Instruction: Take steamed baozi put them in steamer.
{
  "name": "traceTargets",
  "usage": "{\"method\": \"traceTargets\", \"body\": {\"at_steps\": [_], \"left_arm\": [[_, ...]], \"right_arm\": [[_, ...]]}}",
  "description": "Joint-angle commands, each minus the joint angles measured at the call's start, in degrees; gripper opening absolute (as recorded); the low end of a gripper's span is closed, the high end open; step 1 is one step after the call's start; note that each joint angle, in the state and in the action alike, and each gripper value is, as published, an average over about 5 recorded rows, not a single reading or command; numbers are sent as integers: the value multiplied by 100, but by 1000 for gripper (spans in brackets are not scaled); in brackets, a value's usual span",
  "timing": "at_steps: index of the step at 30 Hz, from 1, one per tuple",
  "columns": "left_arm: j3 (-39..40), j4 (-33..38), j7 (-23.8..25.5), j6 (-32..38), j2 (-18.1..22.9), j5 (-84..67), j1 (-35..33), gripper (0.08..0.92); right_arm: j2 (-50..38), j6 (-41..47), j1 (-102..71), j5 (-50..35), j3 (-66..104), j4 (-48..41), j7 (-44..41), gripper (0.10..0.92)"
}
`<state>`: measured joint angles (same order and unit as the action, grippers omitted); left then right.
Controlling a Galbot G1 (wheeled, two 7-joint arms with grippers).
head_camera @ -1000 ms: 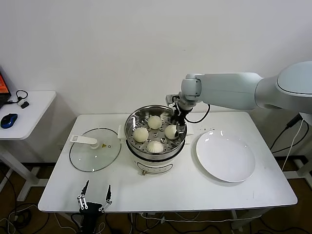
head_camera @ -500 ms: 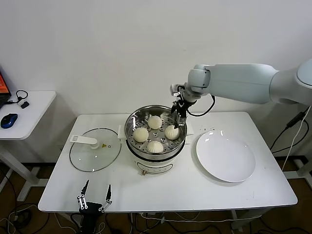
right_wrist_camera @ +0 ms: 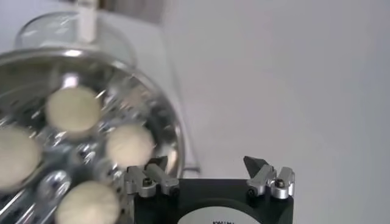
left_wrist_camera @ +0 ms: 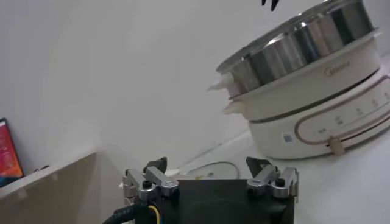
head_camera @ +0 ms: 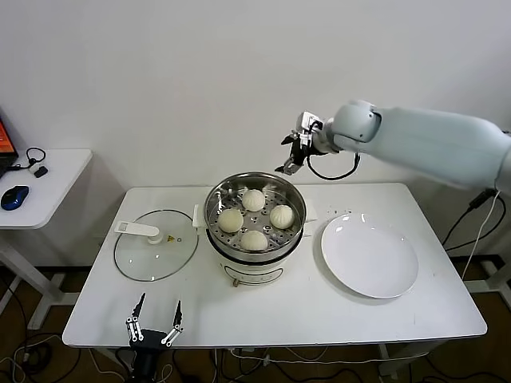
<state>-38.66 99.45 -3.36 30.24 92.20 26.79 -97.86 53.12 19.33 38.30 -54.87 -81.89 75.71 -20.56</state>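
Note:
The steel steamer stands mid-table on its white base. Several off-white baozi lie on its perforated tray: one at the back, one at the left, one at the right, one at the front. My right gripper is open and empty, raised above the steamer's back right rim. The right wrist view shows the baozi in the steamer below. My left gripper is open and empty, parked low at the table's front edge; its wrist view shows the steamer from the side.
A glass lid with a white handle lies left of the steamer. An empty white plate lies to its right. A side table with a blue mouse stands at the far left.
My right gripper has let go of the right-hand baozi in the steamer and risen up and back, clear of the rim. The left arm has not moved.

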Motion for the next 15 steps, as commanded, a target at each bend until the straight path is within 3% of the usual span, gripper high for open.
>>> {"method": "traceTargets", "body": {"at_steps": [1, 8, 15], "left_arm": [[1, 35, -33, -40, 280, -57, 10, 823], [1, -18, -44, -25, 280, -91, 63, 823], [1, 14, -60, -7, 280, -80, 80, 823]], "right_arm": [[-2021, 685, -3820, 881, 4664, 2617, 3187, 823], [-2313, -90, -6890, 1895, 7272, 3925, 3532, 823], [-1033, -1687, -10228, 2580, 10219, 4229, 2758, 823]]}}
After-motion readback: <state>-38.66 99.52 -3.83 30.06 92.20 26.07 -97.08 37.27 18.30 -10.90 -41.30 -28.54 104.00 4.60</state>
